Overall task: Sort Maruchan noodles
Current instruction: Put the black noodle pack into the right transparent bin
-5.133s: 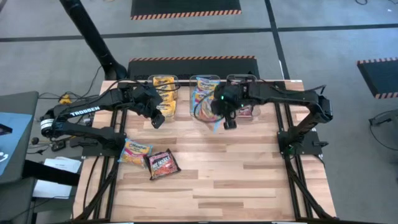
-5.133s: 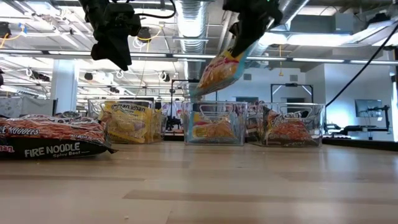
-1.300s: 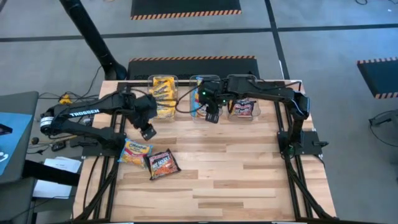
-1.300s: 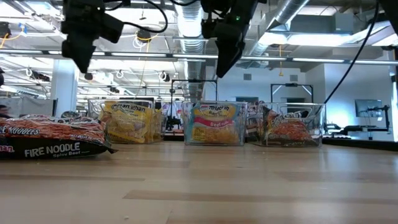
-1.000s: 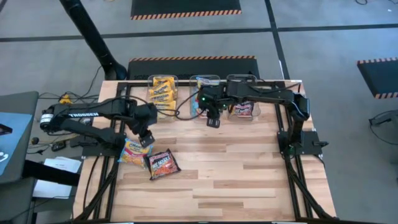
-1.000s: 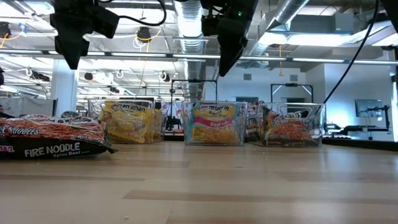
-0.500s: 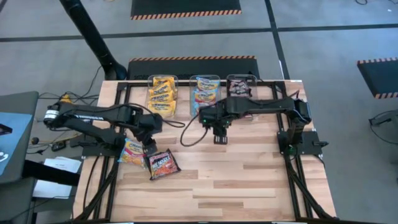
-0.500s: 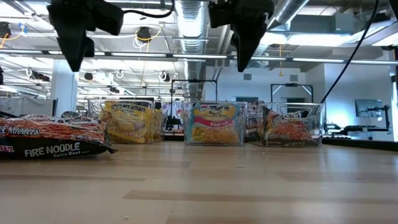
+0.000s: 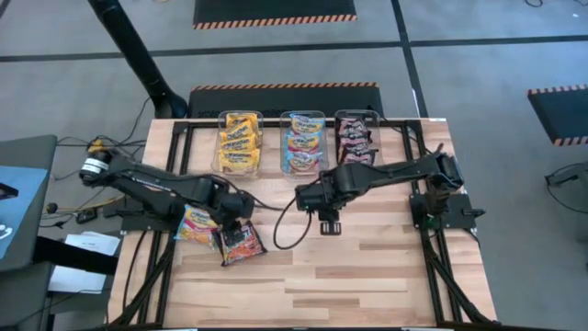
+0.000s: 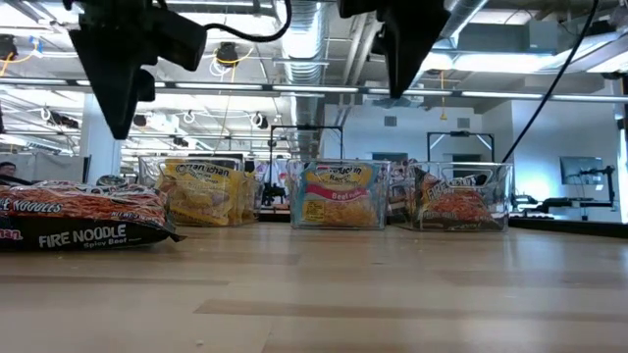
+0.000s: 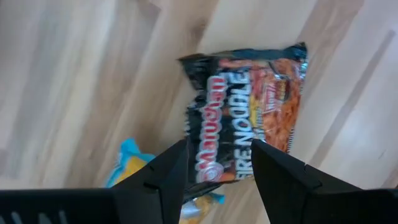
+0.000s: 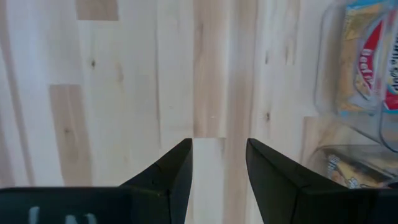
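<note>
Nearest the bench's point(image 9: 367, 276) front edge lie the last two unsorted packets: the black-red packet point(image 9: 241, 243) and, touching it on the side toward the left edge, the light blue and yellow packet point(image 9: 198, 223). The left hand point(image 9: 235, 227) has swung down from near the bins to hang directly over the black-red packet, and in the last second its fingers have spread apart; the left wrist view shows the packet point(image 11: 249, 121) framed between the two empty fingers point(image 11: 163, 180), with a corner of the light blue one point(image 11: 134, 168) peeking in beside it. From the low view the hand point(image 10: 118, 74) is well above the packet point(image 10: 83, 218), so no contact yet.

Mid-bench, the right hand point(image 9: 328, 223) has pulled back from the middle bin point(image 9: 303, 142) after leaving its light blue packet there (a few seconds ago that packet hung from its fingers above the bin). It now hovers over bare wood, fingers apart and holding nothing, as the right wrist view point(image 12: 214, 165) confirms.

At the far edge stand three clear bins: the left bin point(image 9: 239, 142) with yellow-orange packets, the middle bin with light blue ones, the right bin point(image 9: 356, 138) with black-red ones.

So one more packet is sorted, and the likely next step is for the left hand to descend, close on the black-red packet and carry it to the right bin, which is the farthest from it. The neighbouring packet touches it and could get dragged along.
</note>
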